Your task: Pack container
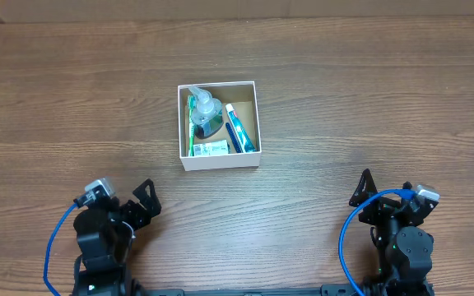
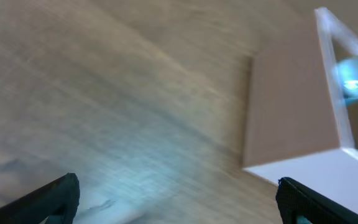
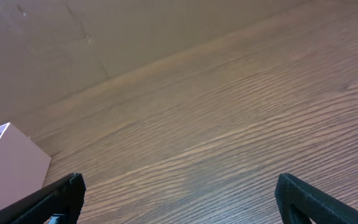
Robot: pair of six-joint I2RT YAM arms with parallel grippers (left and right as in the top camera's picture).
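The container (image 1: 219,159), a small white-walled box with a brown inside, stands at mid-table. In it lie a clear bottle of green liquid (image 1: 205,117), a green toothbrush (image 1: 192,127), a blue tube (image 1: 239,129) and a small packet (image 1: 214,149). My left gripper (image 1: 136,205) sits near the front left, open and holding nothing. The blurred left wrist view has the container's corner (image 2: 328,177) just ahead of the wide-apart fingers (image 2: 59,198). My right gripper (image 1: 381,197) rests at the front right, open and holding nothing. Its wrist view catches the container's edge (image 3: 11,158) at far left.
A wood-grain table (image 1: 369,99) carries everything. A brown backdrop (image 3: 104,31) rises behind the table's far edge. Blue cables (image 1: 56,238) loop beside each arm base at the front.
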